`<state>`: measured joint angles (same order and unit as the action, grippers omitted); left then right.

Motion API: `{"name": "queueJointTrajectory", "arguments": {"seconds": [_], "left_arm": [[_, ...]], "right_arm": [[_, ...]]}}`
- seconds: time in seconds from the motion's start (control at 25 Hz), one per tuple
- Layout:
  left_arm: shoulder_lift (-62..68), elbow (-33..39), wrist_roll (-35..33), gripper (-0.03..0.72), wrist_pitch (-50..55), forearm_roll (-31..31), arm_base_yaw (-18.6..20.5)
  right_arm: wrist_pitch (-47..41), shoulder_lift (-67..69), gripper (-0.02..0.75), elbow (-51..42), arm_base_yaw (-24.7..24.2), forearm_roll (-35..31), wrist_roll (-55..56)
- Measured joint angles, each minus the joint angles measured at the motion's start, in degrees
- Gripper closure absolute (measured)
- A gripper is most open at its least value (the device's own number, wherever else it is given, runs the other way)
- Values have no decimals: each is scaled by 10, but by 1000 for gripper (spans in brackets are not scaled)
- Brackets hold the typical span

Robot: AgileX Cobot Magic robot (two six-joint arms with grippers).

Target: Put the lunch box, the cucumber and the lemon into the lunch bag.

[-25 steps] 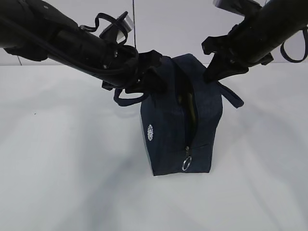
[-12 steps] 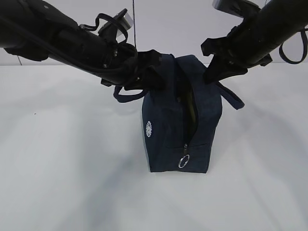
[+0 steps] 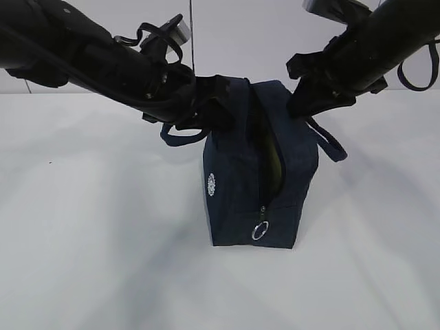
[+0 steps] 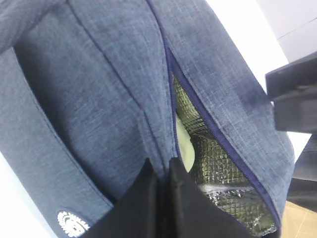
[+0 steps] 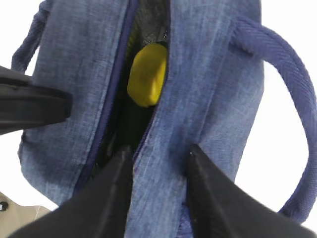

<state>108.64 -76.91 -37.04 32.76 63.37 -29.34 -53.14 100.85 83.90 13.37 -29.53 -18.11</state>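
White table [image 3: 89, 261] is seen under everything. At the bag's top edge, the left gripper [image 4: 163, 171] is pinched tight on the cloth beside the zipper slit. The right gripper [image 5: 159, 156] is parted a little, with a fold of the lunch bag [image 3: 240, 179] between its fingers. Inside the slit, the lemon [image 5: 147, 74] and a pale green lunch box [image 4: 184, 144] are seen. The bag is stood upright between both arms.
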Motion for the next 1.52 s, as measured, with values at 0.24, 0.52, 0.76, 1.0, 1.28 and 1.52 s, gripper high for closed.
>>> {"name": "queueJointTrajectory", "arguments": {"seconds": [0.24, 0.52, 0.76, 1.0, 1.28, 1.52], "left_arm": [[0, 0, 0, 690, 0, -2, 0], [0, 0, 0, 690, -1, -3, 0], [0, 0, 0, 690, -1, -16, 0], [0, 0, -1, 690, -1, -30, 0], [0, 0, -1, 690, -1, -30, 0], [0, 0, -1, 690, -1, -30, 0]], "right_arm": [[-20, -1, 467, 6, 0, -1, -6], [-26, -27, 455, 6, 0, 7, -6], [-43, -57, 453, 6, 0, 12, -6], [-32, -98, 452, -24, 0, 14, -8], [38, -192, 451, -152, 0, -8, -36], [35, -219, 451, -224, 0, -107, -150]]}}
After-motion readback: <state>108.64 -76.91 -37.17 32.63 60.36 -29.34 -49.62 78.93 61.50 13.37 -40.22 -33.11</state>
